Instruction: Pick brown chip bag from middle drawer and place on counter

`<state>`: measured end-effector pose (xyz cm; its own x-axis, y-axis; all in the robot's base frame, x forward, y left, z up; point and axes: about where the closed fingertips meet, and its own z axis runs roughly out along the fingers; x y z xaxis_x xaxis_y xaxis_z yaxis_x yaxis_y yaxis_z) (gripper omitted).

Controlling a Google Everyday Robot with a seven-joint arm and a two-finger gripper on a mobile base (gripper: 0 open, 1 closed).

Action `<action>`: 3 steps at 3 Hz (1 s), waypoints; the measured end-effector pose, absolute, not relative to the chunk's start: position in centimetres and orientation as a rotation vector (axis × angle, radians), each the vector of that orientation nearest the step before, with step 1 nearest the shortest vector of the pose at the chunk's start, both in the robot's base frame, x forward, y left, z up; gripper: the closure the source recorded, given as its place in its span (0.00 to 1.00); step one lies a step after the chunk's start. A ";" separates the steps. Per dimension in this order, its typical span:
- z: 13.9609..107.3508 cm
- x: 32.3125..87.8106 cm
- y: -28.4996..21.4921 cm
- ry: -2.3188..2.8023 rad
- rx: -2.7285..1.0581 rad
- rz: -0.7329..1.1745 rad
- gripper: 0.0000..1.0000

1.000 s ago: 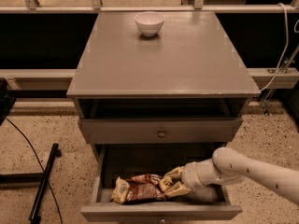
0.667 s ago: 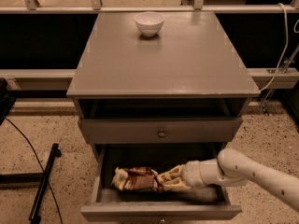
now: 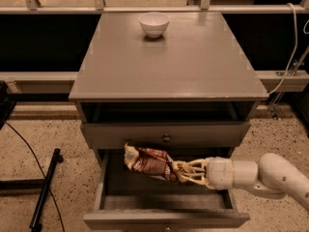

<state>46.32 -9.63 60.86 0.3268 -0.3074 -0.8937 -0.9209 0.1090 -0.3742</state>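
The gripper [image 3: 187, 172] reaches in from the right, its fingers closed around one end of the brown chip bag [image 3: 147, 160]. The bag hangs over the open middle drawer [image 3: 164, 218], seemingly clear of its floor and just below the upper drawer [image 3: 120, 135]. A white bowl [image 3: 154, 23] sits near the far edge of the counter [image 3: 169, 66].

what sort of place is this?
Likely a lab or test bay: lone grey cabinet on speckled floor, loose cable, metal railing behind. The hand grips the brown chip bag over the open middle drawer.
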 end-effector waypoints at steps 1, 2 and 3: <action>69.4 44.7 -10.3 0.994 -1.478 0.584 1.00; 76.8 43.9 -11.0 0.844 -1.550 0.494 1.00; 84.3 43.6 -11.6 0.729 -1.622 0.390 1.00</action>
